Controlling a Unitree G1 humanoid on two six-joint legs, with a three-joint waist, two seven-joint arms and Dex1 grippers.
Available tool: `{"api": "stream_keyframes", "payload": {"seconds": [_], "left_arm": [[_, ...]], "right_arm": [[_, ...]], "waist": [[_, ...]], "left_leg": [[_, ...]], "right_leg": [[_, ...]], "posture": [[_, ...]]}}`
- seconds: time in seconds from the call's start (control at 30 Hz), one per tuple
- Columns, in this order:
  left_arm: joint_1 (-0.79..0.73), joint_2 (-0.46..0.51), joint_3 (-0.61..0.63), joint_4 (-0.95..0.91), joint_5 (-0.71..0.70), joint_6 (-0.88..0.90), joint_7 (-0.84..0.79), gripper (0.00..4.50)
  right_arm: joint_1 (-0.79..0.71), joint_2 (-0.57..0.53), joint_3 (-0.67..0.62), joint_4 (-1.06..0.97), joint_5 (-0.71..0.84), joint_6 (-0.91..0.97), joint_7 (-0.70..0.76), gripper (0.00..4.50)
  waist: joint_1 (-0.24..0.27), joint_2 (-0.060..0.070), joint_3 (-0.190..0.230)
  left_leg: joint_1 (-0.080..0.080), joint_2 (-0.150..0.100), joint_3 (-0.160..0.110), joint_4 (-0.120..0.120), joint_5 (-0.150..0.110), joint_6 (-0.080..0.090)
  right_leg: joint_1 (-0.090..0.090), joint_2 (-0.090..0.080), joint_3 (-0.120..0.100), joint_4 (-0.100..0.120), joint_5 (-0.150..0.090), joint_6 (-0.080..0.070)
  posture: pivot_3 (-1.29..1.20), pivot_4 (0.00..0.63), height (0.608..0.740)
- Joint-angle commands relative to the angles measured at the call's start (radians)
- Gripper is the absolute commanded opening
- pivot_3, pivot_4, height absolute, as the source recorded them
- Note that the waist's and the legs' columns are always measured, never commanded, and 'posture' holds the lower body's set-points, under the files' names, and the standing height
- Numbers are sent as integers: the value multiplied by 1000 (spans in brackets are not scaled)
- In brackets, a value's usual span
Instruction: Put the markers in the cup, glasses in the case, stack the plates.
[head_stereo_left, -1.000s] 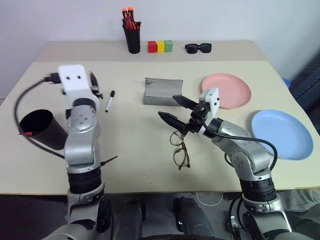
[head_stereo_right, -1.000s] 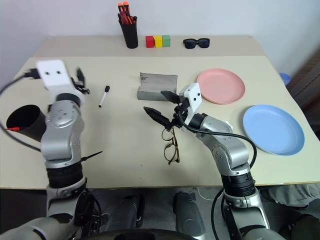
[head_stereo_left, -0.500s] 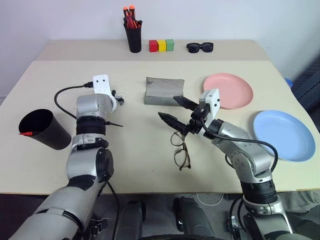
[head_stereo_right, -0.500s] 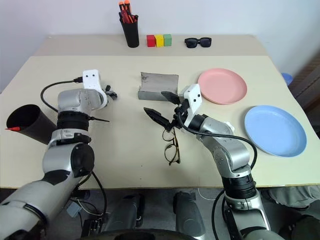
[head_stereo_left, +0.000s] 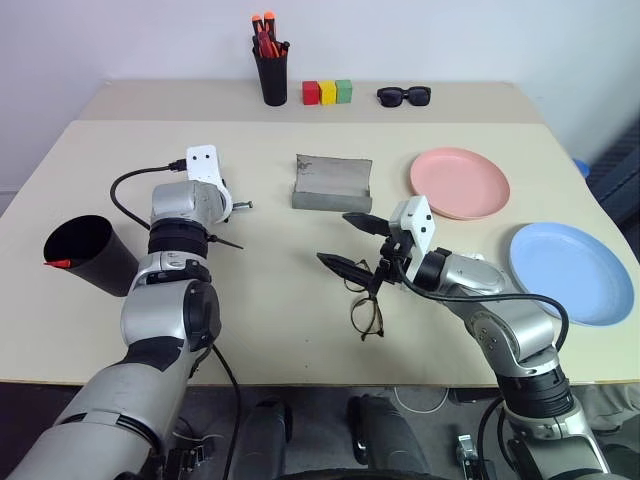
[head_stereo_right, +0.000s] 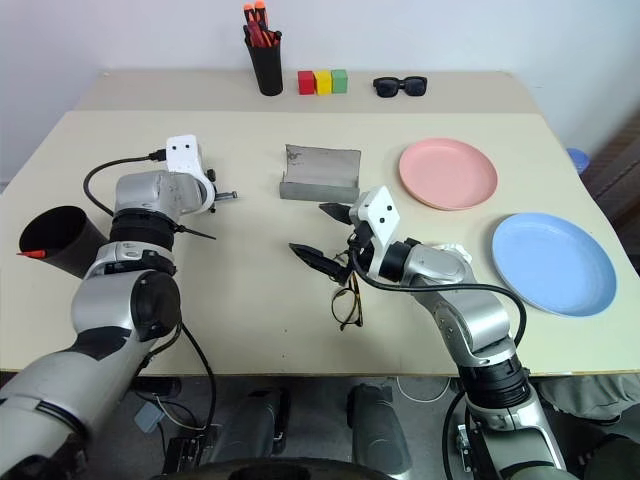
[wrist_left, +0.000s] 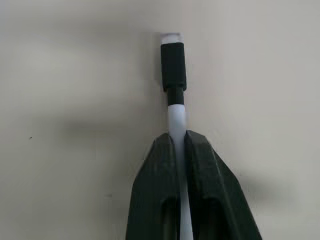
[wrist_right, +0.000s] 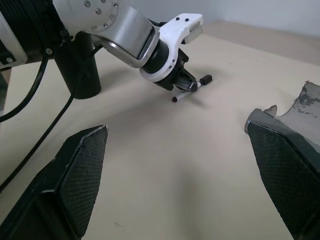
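My left gripper (wrist_left: 176, 136) is shut on the white marker (wrist_left: 175, 116), whose black cap (wrist_left: 173, 65) pokes out past the fingertips, low over the table. That marker (head_stereo_left: 241, 206) lies left of the grey case (head_stereo_left: 332, 183), which is open. The black cup (head_stereo_left: 85, 255) stands at the table's left, and the red marker (head_stereo_left: 55, 264) shows at its rim. My right gripper (head_stereo_left: 355, 243) is open, just above the wire-framed glasses (head_stereo_left: 366, 308). To the right are the pink plate (head_stereo_left: 458, 183) and the blue plate (head_stereo_left: 568, 272), apart from each other.
At the far edge stand a black pen holder (head_stereo_left: 271, 78) with orange-red pens, three coloured blocks (head_stereo_left: 328, 92) and black sunglasses (head_stereo_left: 404, 96). Bare tabletop lies between the cup and the glasses.
My left arm swung down from a raised pose to the table, opened wide, then shut on the white marker. The right gripper sank slightly toward the glasses and stayed open.
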Motion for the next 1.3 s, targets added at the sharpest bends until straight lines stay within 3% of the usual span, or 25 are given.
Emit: {"api": "stream_keyframes", "payload": {"seconds": [0.03,0.13,0.23,0.33,0.53,0.67,0.9,1.3], "left_arm": [[55,-4,-70,-184,36,-202,6,55],[131,-2,-113,-373,70,-349,24,55],[221,-31,-29,-613,-45,-434,-12,55],[332,-13,-8,-817,-3,-511,44,55],[595,2,63,-1171,151,-539,203,55],[753,-47,81,-1336,186,-492,241,55],[893,-106,78,-1441,259,-462,279,55],[974,-143,72,-1365,248,-538,274,55]], "right_arm": [[-12,6,5,-15,-7,-25,7,4500],[-19,9,6,-4,-13,-33,10,4500],[-34,16,-1,2,-4,-33,18,4500],[-44,24,-3,5,-4,-41,22,4500],[-55,35,-6,20,-1,-51,37,4500],[-73,52,-6,34,19,-48,60,4500],[-101,67,-2,71,27,-53,95,4500],[-102,83,1,81,23,-67,110,4500]], "waist": [[-2,0,0],[-5,0,0],[-3,0,0],[-5,0,0],[-3,0,0],[6,0,0],[-2,-1,0],[-2,-1,0]], "left_leg": [[0,0,0,0,0,0],[-1,1,1,-1,0,0],[-2,1,1,-2,0,0],[-1,1,1,-2,0,0],[0,1,1,0,0,0],[-1,1,0,1,0,0],[1,1,1,2,0,0],[1,2,1,2,0,0]], "right_leg": [[0,0,0,0,0,0],[-2,0,1,0,0,0],[-3,0,1,0,0,0],[-3,-1,2,0,0,0],[-2,0,2,0,0,0],[0,0,1,0,0,-1],[1,1,1,0,0,-1],[1,1,1,-1,0,-1]], "posture": [[0,150,740],[0,150,740],[0,150,740],[0,150,740],[0,150,740],[0,150,740],[0,150,740],[0,150,740]]}}
